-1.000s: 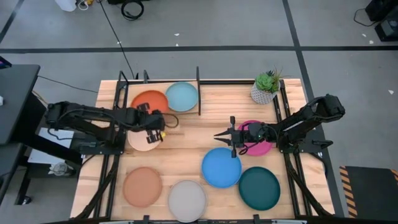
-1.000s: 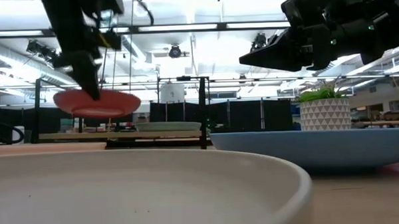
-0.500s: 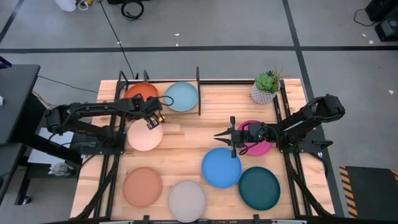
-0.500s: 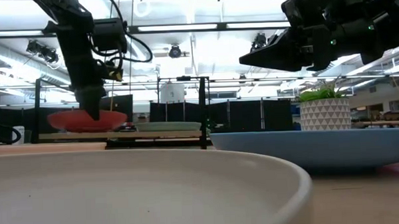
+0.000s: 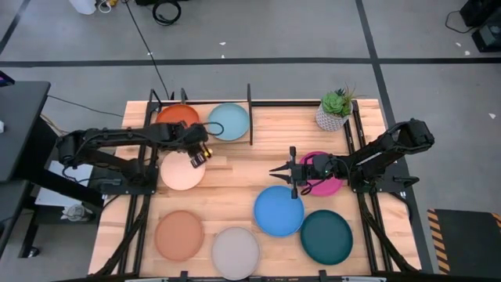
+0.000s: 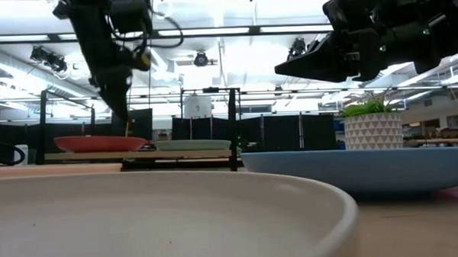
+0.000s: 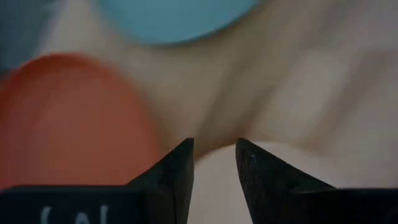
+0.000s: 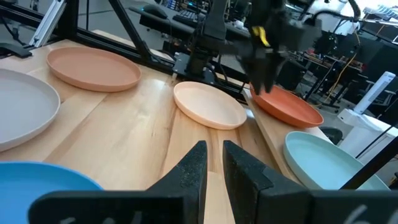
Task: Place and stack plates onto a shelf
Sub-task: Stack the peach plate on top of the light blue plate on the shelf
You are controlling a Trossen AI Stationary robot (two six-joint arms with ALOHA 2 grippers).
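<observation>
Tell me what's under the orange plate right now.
The orange plate lies flat on the shelf's pale wood plank, beside the light blue plate. No other plate shows beneath it, though the plank directly under it is covered. The left gripper is open, clear of it.

Overhead, table-level and two wrist views, all sharing the orange plate (image 5: 177, 117).

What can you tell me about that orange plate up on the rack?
The orange plate is round, shallow and matte, with a low raised rim. It lies flat on the shelf at its left end, beside a light blue plate, with a gap between them. The left gripper hovers open just off its edge, not touching it. Nothing is stacked on it.
</observation>
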